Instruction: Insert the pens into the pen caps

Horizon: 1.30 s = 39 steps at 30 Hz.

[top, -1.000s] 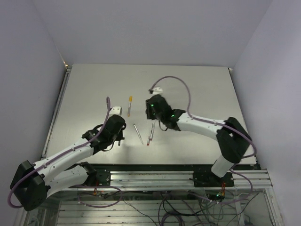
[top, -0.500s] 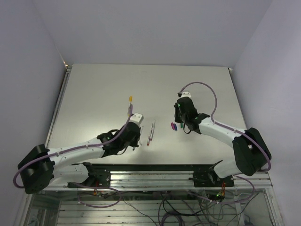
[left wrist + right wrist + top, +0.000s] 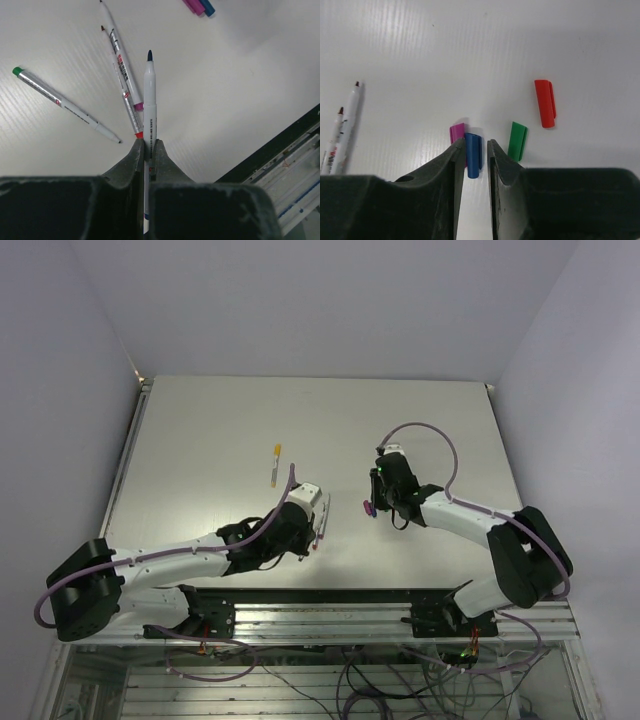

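Observation:
My left gripper (image 3: 149,145) is shut on a grey-white pen (image 3: 150,100) whose dark blue tip points forward, held just above the table. Ahead of it lie a pen with a green end (image 3: 60,102) and two pens side by side (image 3: 122,75) with red and magenta ends. My right gripper (image 3: 476,147) is open and low over the table, with the blue cap (image 3: 473,155) just beyond its fingertips. The magenta cap (image 3: 457,134) lies at its left, the green cap (image 3: 517,141) at its right and the red cap (image 3: 545,102) farther off. The yellow cap is not seen on its own.
A pen with a yellow end (image 3: 275,462) lies alone towards the middle of the table (image 3: 200,430). Both arms meet near the table's front centre, the left gripper (image 3: 305,525) a hand's width from the right gripper (image 3: 378,502). The metal front rail (image 3: 330,615) runs below.
My left gripper has moved right to the pens and now holds the blue-tipped one. My right gripper has swung right from the pens to the caps and come down towards the blue cap.

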Available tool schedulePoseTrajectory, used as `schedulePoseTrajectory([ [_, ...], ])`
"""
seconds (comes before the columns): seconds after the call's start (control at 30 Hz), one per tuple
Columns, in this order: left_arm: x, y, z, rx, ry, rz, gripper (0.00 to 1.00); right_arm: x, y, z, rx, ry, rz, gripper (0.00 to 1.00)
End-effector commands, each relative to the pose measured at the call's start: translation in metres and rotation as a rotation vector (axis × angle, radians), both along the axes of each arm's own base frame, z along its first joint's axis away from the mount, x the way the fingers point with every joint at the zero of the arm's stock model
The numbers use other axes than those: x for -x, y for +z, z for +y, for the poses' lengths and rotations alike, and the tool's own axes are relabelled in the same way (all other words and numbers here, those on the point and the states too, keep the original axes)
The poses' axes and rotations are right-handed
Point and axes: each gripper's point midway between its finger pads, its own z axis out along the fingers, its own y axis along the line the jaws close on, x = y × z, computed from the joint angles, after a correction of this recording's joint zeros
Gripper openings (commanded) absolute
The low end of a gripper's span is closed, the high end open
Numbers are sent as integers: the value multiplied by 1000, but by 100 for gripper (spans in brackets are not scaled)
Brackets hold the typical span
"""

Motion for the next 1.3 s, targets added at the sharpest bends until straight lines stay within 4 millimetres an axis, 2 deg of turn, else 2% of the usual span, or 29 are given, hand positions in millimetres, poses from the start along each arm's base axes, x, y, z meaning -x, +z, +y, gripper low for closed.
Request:
schedulePoseTrajectory([
  [0.0, 5, 28, -22, 124, -49, -13, 7, 6, -15, -8, 30, -22, 36, 25],
  [0.47, 7, 23, -17, 124, -29, -5, 7, 7, -24, -4, 32, -16, 65, 25],
  [0.87, 8, 13, -16, 107, -30, 10, 7, 10, -31, 7, 37, 0, 80, 25],
  [1.27, 10, 9, -16, 98, -36, 20, 7, 19, -44, 5, 54, -26, 126, 23],
])
